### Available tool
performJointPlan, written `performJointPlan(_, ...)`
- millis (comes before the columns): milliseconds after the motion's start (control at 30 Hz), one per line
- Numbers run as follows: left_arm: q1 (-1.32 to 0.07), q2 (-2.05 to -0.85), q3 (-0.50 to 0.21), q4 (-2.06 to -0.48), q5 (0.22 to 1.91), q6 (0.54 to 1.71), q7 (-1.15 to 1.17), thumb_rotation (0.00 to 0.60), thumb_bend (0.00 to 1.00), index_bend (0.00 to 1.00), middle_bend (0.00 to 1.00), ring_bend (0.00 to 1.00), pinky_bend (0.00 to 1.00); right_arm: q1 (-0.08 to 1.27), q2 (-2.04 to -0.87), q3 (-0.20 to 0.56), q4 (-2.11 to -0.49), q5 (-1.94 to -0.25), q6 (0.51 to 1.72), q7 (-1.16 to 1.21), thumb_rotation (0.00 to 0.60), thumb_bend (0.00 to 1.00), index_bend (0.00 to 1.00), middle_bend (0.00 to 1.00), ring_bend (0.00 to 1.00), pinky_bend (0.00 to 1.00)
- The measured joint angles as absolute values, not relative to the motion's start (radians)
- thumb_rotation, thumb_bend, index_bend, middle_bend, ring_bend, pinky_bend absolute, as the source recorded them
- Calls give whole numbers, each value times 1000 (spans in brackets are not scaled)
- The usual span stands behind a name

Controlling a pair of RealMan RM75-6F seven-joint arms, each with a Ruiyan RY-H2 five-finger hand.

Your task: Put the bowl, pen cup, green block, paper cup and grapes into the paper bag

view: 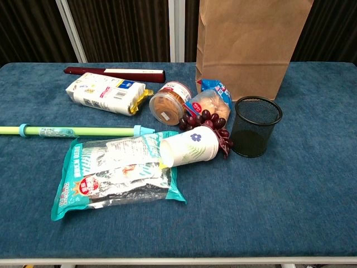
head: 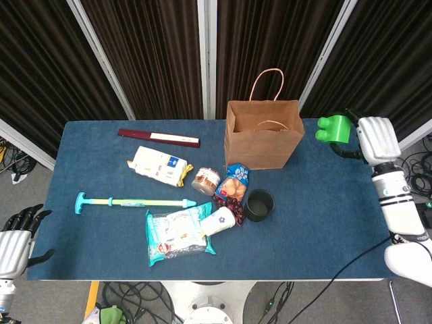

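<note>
— Two hands, one bench (head: 101,236): what is the biggest thing on that blue top?

— That is the brown paper bag (head: 263,135), upright at the back edge with its mouth open and its handles up. In the chest view it fills the top right.

— And next in size?

— A long green and teal toy pump (head: 135,202) lies flat on the left side. Just in front of its right end is a teal snack packet (head: 177,233), and a white paper cup (head: 219,221) with a blue flower lies on its side against that packet's right end.

— Where does the pen cup stand?

— The black mesh pen cup (head: 259,204) is upright in front of the bag, near the cup and touching nothing that I can tell. The dark red grapes (view: 209,120) lie between the two, against the paper cup. Behind them sit a blue bread packet (view: 211,101) and a tipped snack jar (view: 168,104).

— The green block?

— It is off the bench. The right hand (head: 375,139) grips the green block (head: 334,129) in the air, right of the bag and level with its rim. Only the head view shows this.

— The left hand?

— The left hand (head: 16,241) hangs at the lower left corner, off the bench, fingers apart and holding nothing.

— Anything smaller?

— A white and yellow food pack (head: 159,165) and a dark red folded fan (head: 158,138) lie at the back left.
</note>
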State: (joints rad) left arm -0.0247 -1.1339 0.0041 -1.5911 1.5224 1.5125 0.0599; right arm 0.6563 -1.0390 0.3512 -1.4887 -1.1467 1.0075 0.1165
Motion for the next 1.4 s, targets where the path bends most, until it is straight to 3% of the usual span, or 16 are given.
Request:
performJointPlan(133, -16, -1131, 8, -1587, 1519, 1519, 53, 600, 0, 260, 225, 151, 203, 769, -1070, 385, -1433, -1045, 888, 39, 600, 204, 351, 374, 304, 518)
performJointPlan(500, -18, -1128, 3, -1602, 1502, 1506, 60, 600, 0, 259, 225, 151, 203, 985, -1209, 389, -1304, -768, 721, -195, 600, 205, 1, 134, 83, 280)
performJointPlan(633, -19, -1123, -1, -1617, 1492, 1501, 71, 600, 1, 260, 225, 151, 202, 1012, -1228, 366, -1297, -728, 693, -228, 600, 206, 0, 54, 26, 226)
performJointPlan(767, -25, -1123, -4, -1615, 1491, 1494, 70, 600, 1, 259, 225, 151, 203, 986, -1206, 372, -1332, -754, 719, -187, 600, 205, 0, 57, 26, 225)
performJointPlan(967, -36, -1122, -11, -1619, 1496, 1489, 76, 600, 1, 260, 225, 151, 203, 875, -1118, 379, -1450, -886, 784, -44, 600, 183, 1, 157, 83, 292)
performJointPlan(1100, -33, -1126, -8, -1608, 1500, 1493, 70, 600, 1, 260, 225, 151, 203, 760, -1041, 359, -1533, -1024, 856, 60, 600, 117, 86, 255, 146, 333)
performJointPlan(1200, -30, -1130, -5, -1598, 1506, 1498, 63, 600, 1, 260, 225, 151, 202, 672, -995, 318, -1582, -1141, 910, 141, 600, 67, 143, 296, 179, 355)
performJointPlan(1400, -30, -1132, -2, -1597, 1532, 1516, 68, 600, 1, 260, 225, 151, 203, 562, -941, 173, -1635, -1390, 949, 243, 600, 1, 159, 296, 183, 362)
